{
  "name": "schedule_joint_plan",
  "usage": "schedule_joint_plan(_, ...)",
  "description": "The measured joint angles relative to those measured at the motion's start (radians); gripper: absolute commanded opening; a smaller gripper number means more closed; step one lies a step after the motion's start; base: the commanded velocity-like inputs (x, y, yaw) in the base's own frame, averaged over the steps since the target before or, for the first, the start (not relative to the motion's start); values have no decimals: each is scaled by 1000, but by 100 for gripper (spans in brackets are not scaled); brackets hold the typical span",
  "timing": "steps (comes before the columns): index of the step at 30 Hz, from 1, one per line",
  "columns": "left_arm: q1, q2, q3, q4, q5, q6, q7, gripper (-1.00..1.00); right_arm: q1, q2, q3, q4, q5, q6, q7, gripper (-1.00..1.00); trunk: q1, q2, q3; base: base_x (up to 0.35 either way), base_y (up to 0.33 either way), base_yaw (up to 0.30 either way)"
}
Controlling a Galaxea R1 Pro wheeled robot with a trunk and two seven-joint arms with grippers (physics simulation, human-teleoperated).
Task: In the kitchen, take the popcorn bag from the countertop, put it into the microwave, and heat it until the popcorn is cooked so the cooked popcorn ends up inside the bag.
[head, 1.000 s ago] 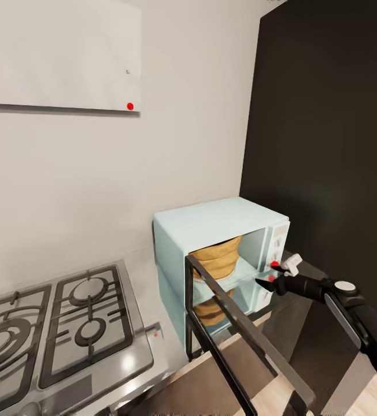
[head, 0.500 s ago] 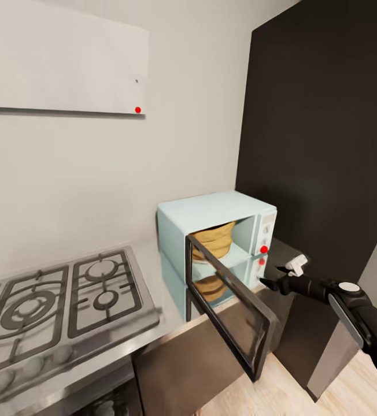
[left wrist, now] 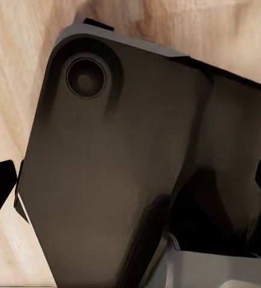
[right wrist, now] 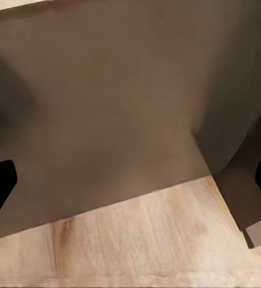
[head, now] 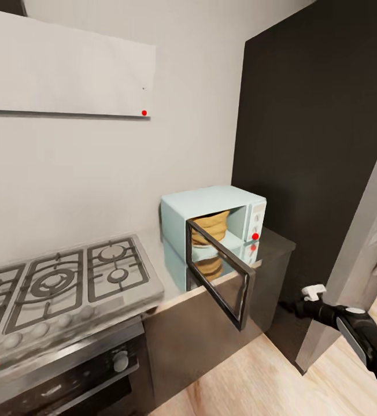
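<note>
Your popcorn bag (head: 210, 226) already sits inside the microwave (head: 211, 222) at the centre of the frame, on the countertop (head: 272, 241), but the door (head: 218, 273) hangs wide open toward you, so the step in hand looks like closing it before heating. Your right gripper (head: 304, 301) hangs low at lower right, well apart from the door, fingers spread and empty; your left gripper (left wrist: 130, 180) looks open too. Next, bring the right arm up behind the door's free edge and push it shut.
</note>
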Motion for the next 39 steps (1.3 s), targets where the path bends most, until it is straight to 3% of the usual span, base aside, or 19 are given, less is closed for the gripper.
schedule_joint_plan(3, 0, 0, 0, 0, 0, 0, 0, 100, 0, 3, 0, 103, 1, -10, -53, 100, 0, 0, 0, -172, 0, 0)
schedule_joint_plan(4, 0, 0, 0, 0, 0, 0, 0, 100, -1, 7, 1, 219, -1, -78, -121, 100, -1, 0, 0, -21, 0, 0)
schedule_joint_plan(5, 0, 0, 0, 0, 0, 0, 0, 100, 1, 18, 1, 364, 4, -116, -159, 100, -1, 0, 0, -14, 0, 0)
schedule_joint_plan(8, 0, 0, 0, 0, 0, 0, 0, 100, 0, 68, 2, 503, 29, -204, -236, 100, -1, 0, 0, -6, 0, 0)
schedule_joint_plan(9, 0, 0, 1, 0, 1, 0, 0, 100, 0, 94, 3, 568, 56, -254, -270, 100, -1, 0, 0, -2, 0, 0)
schedule_joint_plan(12, 0, 0, 1, 0, 1, 0, 0, 100, 0, 133, 3, 717, 121, -334, -318, 100, -1, 0, 0, 0, 0, 0)
schedule_joint_plan(14, 0, 0, 1, 0, 1, 0, 0, 100, 4, 147, 2, 741, 132, -340, -345, 100, -1, 0, 0, 0, 0, 0)
schedule_joint_plan(16, 0, 0, 1, 0, 2, 0, 0, 100, 50, 157, 3, 752, 139, -345, -404, 100, -1, 0, 0, 0, 0, 0)
schedule_joint_plan(20, 0, 0, 1, -1, 2, 0, 1, 100, 106, 161, 1, 754, 139, -347, -428, 100, -1, 0, 0, 0, 0, 0)
schedule_joint_plan(27, 0, 0, 1, -2, 2, 0, 1, 100, 307, 149, -2, 756, 131, -343, -433, 100, -1, 0, 0, 0, 0, 10)
schedule_joint_plan(39, 0, 0, 1, -1, 1, 0, 1, 100, 329, 147, -2, 757, 133, -343, -433, 100, -1, 0, 0, 0, -22, 246)
